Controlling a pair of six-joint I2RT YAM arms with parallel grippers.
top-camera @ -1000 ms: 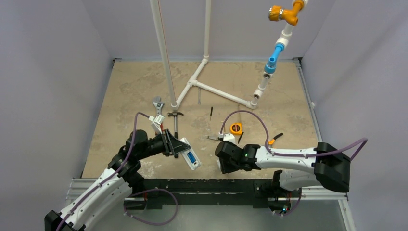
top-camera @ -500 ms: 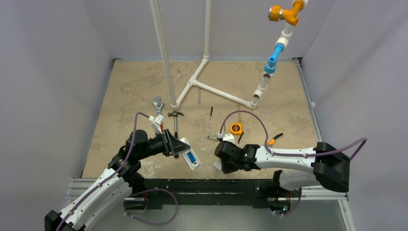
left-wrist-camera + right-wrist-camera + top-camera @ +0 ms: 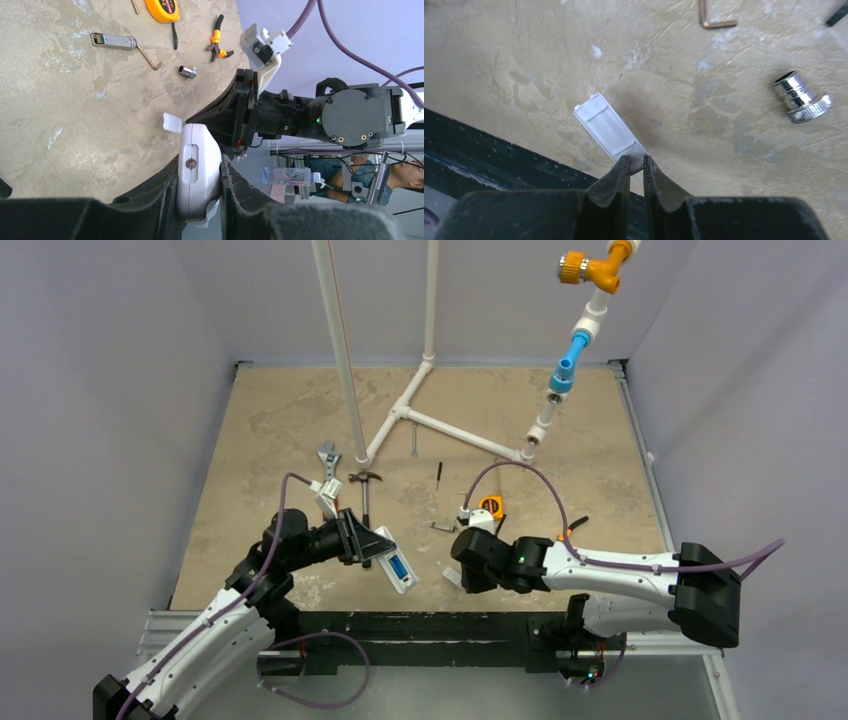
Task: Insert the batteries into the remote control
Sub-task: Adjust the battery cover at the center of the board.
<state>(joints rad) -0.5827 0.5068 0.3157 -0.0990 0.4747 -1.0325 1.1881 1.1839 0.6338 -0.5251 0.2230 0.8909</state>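
Left hand (image 3: 199, 165) clamps the remote control (image 3: 391, 558) above the counter (image 3: 270, 440) near its front edge — blue batteries (image 3: 398, 569) sit in its recess. Right hand (image 3: 635, 161) pinches one end of the white cover (image 3: 605, 126).

We record pale lavender walls (image 3: 100, 390) enclosing a mottled beige worktop (image 3: 270, 420) on three sides (light soft and even).

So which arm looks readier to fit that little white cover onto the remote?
Right, probably: the right gripper pinches the cover by one end, while the left gripper is busy clamping the remote.
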